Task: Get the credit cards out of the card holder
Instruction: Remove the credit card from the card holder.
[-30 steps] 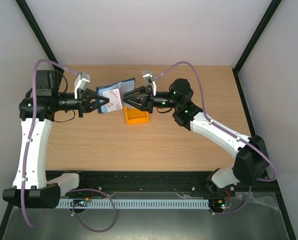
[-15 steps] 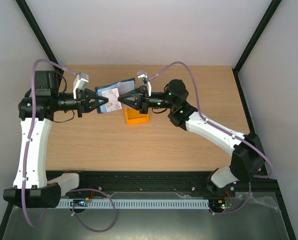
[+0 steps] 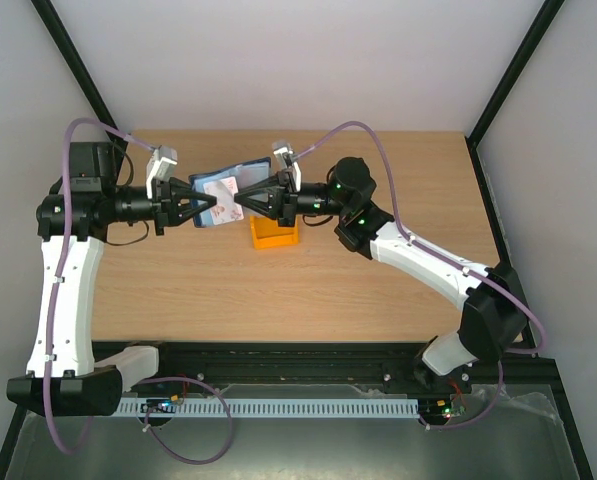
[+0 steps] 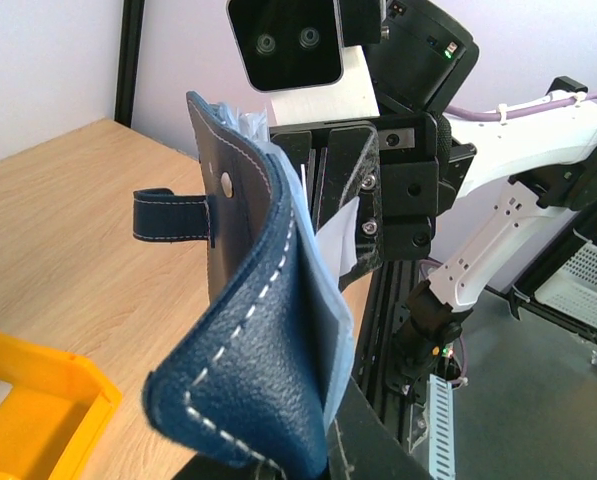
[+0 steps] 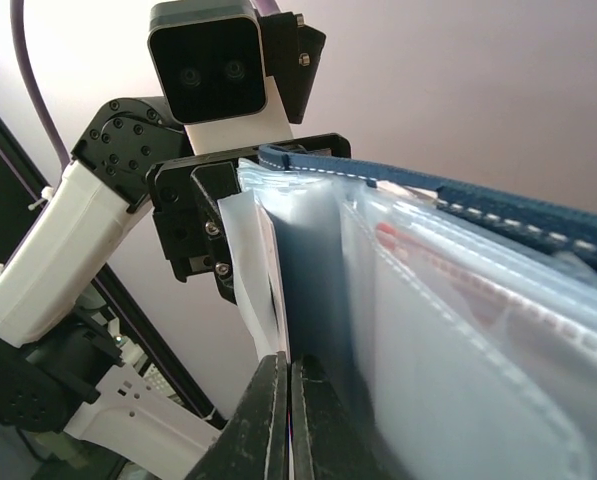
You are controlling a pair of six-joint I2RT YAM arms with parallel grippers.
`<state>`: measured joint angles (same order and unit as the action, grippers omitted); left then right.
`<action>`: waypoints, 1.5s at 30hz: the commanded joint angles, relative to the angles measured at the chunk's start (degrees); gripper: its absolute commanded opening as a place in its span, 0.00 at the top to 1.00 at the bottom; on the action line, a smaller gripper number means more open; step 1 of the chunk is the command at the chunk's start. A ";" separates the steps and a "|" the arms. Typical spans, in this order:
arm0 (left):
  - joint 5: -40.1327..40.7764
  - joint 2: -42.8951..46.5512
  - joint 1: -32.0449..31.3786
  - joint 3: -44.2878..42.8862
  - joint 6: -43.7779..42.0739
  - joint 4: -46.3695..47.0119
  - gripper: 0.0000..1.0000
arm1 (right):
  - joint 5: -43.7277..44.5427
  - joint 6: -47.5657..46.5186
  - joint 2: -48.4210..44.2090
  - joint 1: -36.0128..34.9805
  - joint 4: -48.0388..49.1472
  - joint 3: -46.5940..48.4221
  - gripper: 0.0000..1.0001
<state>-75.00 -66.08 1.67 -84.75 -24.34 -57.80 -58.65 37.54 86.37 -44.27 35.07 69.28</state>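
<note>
My left tool (image 3: 215, 205) pinches the dark navy folding card holder (image 4: 263, 330); my right tool (image 5: 284, 388), clamped on a pale thin credit card (image 5: 250, 265), should pull straight outward.

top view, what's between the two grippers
The open card holder, a credit card showing in it, hangs between the left gripper and the right gripper; the top view shows it.

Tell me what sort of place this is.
Likely a robotics lab test cell: left arm and right arm bolted to a rail at a wooden table, black frame posts, plain white walls.
</note>
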 commanded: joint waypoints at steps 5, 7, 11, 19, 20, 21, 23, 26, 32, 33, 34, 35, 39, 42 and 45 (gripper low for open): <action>-2.70 0.85 -0.27 1.49 -2.26 -1.26 0.88 | 1.15 -5.37 -2.41 0.55 -4.47 3.34 0.98; -2.88 0.95 -0.27 1.60 -2.92 -1.79 0.88 | 1.64 -6.30 -2.96 0.97 -5.32 3.27 0.98; -3.13 1.04 -0.24 1.47 -3.61 -2.42 0.89 | 3.07 -9.20 -4.30 1.81 -8.74 3.10 0.98; -1.88 0.96 -0.26 1.47 -2.92 -1.81 0.97 | 5.28 -14.61 -8.36 5.94 -16.63 1.75 0.98; -0.81 0.96 -0.22 1.55 -1.89 -0.52 0.98 | 5.63 -15.59 -8.85 6.41 -18.16 1.84 0.98; 0.37 1.02 -0.26 1.71 -0.12 1.01 0.98 | 6.07 -16.64 -9.38 6.92 -19.67 1.96 0.98; 4.99 1.09 -0.18 3.21 5.34 5.54 0.98 | 7.11 -19.08 -10.27 8.08 -23.73 2.49 0.98; 12.91 0.95 0.02 5.89 12.81 11.84 0.98 | 10.28 -24.31 -11.53 8.68 -32.01 3.80 0.98; 23.80 0.27 -0.05 9.42 14.78 14.98 0.98 | 13.98 -30.33 -10.84 8.68 -42.57 6.66 0.98; 24.27 0.26 -0.01 10.39 15.34 15.41 0.98 | 13.78 -30.60 -10.49 8.68 -43.08 6.90 0.98; 24.59 0.18 0.09 11.26 15.98 16.01 0.98 | 13.44 -30.88 -10.17 8.68 -43.71 7.13 0.98; 25.35 0.23 0.13 12.26 17.01 16.73 0.98 | 13.25 -31.41 -9.71 8.68 -44.64 7.64 0.98; 27.39 -0.06 1.24 17.29 21.48 20.55 0.98 | 15.07 -34.46 -7.28 8.60 -50.35 10.31 0.98; 22.81 -0.70 4.35 25.11 29.18 27.30 0.98 | 15.16 -34.54 -6.19 8.53 -51.78 10.46 0.98; 19.67 -0.29 8.53 34.16 39.78 35.70 0.98 | 14.55 -34.25 -6.27 8.10 -51.14 9.93 0.98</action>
<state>-51.48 -66.11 5.87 -59.35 0.86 -33.30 -44.49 4.71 79.75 -35.64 -13.56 78.24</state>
